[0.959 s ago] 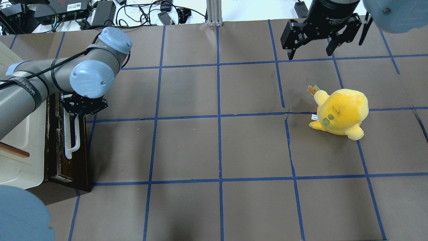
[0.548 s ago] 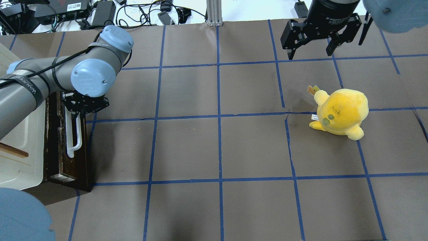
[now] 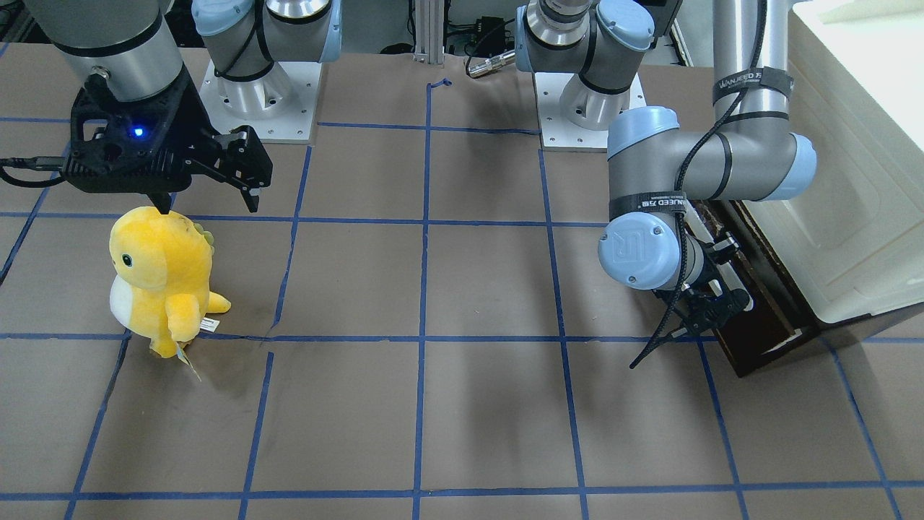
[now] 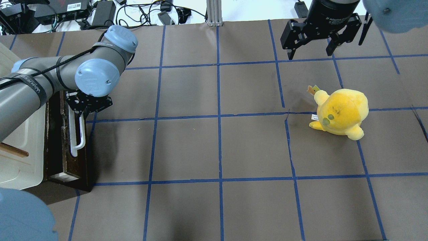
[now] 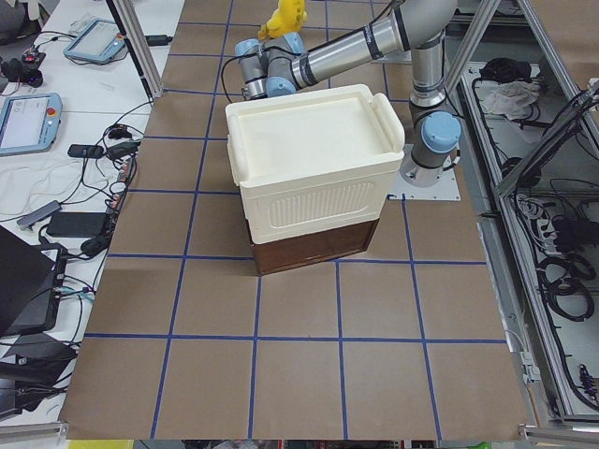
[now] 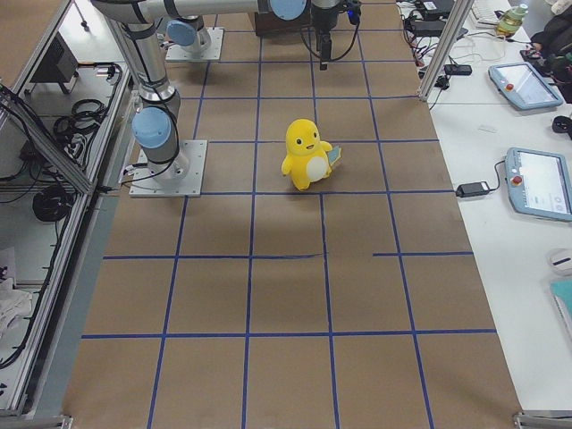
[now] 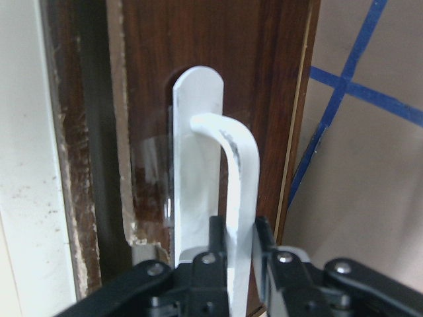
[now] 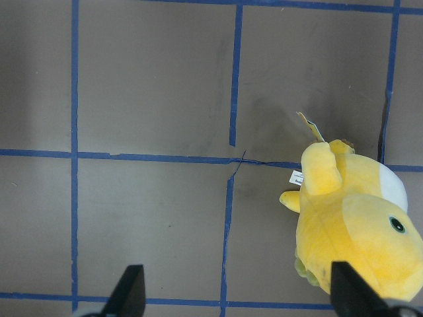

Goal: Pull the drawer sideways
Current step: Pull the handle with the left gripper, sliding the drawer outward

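The drawer [image 4: 65, 150] has a dark brown wooden front and sits under a cream-white box [image 4: 20, 147] at the table's left edge. Its long white bar handle [image 4: 77, 134] runs along the front. My left gripper [image 4: 83, 108] is shut on the far end of the handle; in the left wrist view the fingers [image 7: 215, 241] clamp the white bar [image 7: 228, 165] from both sides. A dark gap shows between the drawer front [image 7: 264, 79] and the box. In the front-facing view the left gripper [image 3: 711, 307] is at the drawer front [image 3: 754, 321]. My right gripper [image 4: 310, 53] is open and empty, high at the far right.
A yellow plush toy [image 4: 341, 112] stands on the right half of the table, below the right gripper [image 3: 208, 204]; it also shows in the right wrist view [image 8: 357, 224]. Brown paper with blue tape lines covers the table [image 4: 217, 150]. Cables and power bricks [image 4: 100, 13] lie beyond the far edge.
My left gripper has moved right with the handle in it, and the drawer front has slid out to the right, away from the box. The right arm and the plush have not moved.
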Robot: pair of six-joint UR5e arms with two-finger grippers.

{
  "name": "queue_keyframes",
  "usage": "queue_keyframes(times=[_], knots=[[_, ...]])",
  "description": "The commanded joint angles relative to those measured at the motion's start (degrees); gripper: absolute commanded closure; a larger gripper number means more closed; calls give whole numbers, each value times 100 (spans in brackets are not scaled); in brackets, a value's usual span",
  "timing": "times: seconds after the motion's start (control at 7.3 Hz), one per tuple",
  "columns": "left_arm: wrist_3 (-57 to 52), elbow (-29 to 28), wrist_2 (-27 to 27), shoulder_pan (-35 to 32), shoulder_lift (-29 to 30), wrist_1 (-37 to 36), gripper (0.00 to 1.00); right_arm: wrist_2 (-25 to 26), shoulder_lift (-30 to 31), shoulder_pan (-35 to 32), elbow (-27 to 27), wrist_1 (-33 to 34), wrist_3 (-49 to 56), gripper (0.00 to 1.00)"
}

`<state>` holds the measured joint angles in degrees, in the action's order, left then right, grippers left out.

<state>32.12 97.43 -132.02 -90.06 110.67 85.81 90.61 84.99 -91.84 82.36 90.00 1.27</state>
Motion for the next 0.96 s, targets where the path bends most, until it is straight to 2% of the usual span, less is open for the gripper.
queue_keyframes(times=[0.0, 0.82], knots=[[137, -75, 18, -55, 25, 129, 100, 1, 0, 0, 0, 0, -4, 0], [120, -75, 10, -55, 34, 191, 100, 1, 0, 0, 0, 0, -4, 0]])
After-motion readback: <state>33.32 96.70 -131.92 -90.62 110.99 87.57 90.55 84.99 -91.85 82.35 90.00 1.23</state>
